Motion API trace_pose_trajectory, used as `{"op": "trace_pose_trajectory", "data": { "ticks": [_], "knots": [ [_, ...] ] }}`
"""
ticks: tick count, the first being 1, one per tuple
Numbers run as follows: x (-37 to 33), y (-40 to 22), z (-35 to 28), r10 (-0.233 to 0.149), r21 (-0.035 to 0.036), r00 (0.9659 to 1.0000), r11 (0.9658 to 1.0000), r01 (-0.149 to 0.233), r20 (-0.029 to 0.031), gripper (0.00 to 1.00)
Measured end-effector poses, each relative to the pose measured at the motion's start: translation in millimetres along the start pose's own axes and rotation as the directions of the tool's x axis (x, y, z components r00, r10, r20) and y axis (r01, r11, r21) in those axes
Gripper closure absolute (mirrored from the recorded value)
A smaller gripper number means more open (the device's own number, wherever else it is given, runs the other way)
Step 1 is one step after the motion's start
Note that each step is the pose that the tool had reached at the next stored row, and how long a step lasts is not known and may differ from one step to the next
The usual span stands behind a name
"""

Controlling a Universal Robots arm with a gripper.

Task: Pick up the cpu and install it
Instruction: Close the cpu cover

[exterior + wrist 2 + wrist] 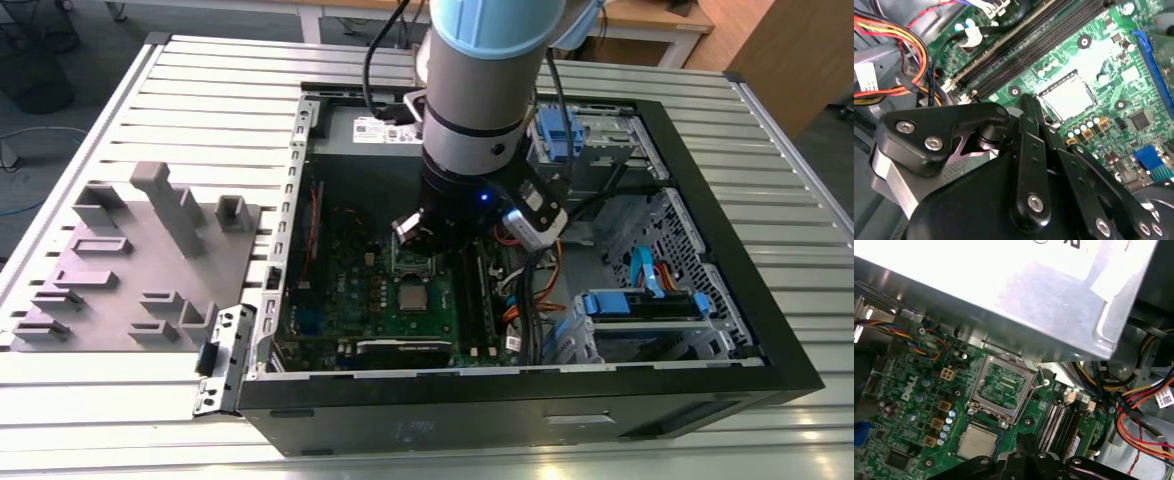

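Note:
The cpu (416,297) is a small silver square lying flat in its socket on the green motherboard (350,290), inside the open computer case. In both wrist views it shows as a bright metal square (1069,95) (976,442). Beside it in the first wrist view, the silver socket frame (1001,385) stands swung open. My gripper (416,235) hangs over the board just beyond the socket, apart from the cpu. Its black fingers (1029,130) meet at the tips (1024,442) with nothing between them.
The black case walls (534,400) ring the board. A silver power supply box (1029,290) overhangs it, with coloured cable bundles (899,55) and memory slots (1019,50) close by. Blue drive brackets (641,305) sit at the exterior view's right. A grey fixture with blocks (134,260) lies outside at its left.

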State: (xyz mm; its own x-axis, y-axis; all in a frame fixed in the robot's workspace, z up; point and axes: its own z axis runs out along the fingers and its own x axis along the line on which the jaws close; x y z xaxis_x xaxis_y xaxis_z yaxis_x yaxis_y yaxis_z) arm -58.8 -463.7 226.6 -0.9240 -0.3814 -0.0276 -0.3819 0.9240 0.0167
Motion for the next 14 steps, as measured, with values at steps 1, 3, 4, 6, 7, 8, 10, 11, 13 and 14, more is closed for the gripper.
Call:
{"op": "trace_pose_trajectory", "data": {
  "ticks": [1, 3, 4, 6, 7, 8, 10, 11, 13, 14],
  "knots": [
    [-0.5, -0.1, 0.1, -0.005, -0.0001, 1.0000, 1.0000, 0.005, -0.0001, 0.89],
    [-1.0, -0.2, 0.1, -0.017, -0.0008, 0.9999, 0.9999, 0.017, -0.0004, 0.89],
    [-1.5, -0.2, 0.2, -0.022, -0.0015, 0.9998, 0.9998, 0.022, -0.0002, 0.89],
    [-3.1, -0.3, 0.3, -0.029, -0.0022, 0.9996, 0.9996, 0.029, -0.0001, 0.89],
    [-4.3, -0.3, 0.4, -0.031, -0.0023, 0.9995, 0.9995, 0.031, -0.0001, 0.89],
    [-5.4, -0.3, 0.6, -0.033, -0.0024, 0.9995, 0.9995, 0.033, 0.0000, 0.89],
    [-7.5, 0.6, 0.9, -0.036, -0.0025, 0.9994, 0.9994, 0.036, -0.0001, 0.89],
    [-8.3, 1.8, 1.1, -0.036, -0.0025, 0.9993, 0.9993, 0.036, -0.0002, 0.89],
    [-10.5, 6.6, 1.6, -0.038, -0.0025, 0.9993, 0.9993, 0.038, -0.0003, 0.89],
    [-11.6, 9.2, 2.0, -0.038, -0.0025, 0.9993, 0.9993, 0.038, -0.0002, 0.89]
  ]
}}
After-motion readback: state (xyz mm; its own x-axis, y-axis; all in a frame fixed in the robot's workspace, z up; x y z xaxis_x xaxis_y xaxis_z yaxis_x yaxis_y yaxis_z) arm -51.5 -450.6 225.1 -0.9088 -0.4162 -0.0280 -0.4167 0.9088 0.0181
